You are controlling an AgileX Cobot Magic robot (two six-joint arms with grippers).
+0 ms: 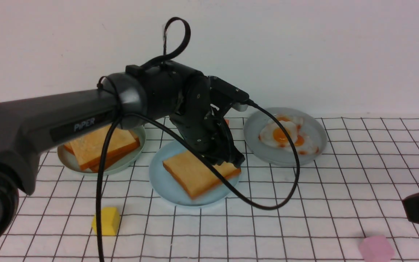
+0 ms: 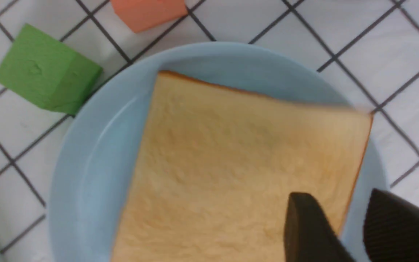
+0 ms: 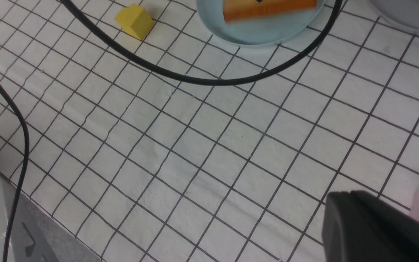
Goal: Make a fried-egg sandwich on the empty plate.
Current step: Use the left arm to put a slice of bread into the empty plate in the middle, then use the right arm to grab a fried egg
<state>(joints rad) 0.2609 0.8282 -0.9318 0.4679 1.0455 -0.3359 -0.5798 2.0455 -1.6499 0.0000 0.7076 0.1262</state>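
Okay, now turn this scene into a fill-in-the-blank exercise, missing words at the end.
1. The toast slice lies on the light blue ____.
2. The plate of fried eggs stands to the ____ of the light blue plate, seen from the front view.
3. The block in front of the plate of toast is coloured ____.
4. Above the toast slice is the robot's ____ hand.

Missing words: plate; right; yellow; left

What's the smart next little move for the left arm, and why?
Probably lift the left gripper straight up, clear of the toast slice: its jaws stand apart over the slice, which already lies on the blue plate, and no fried egg shows on top yet.
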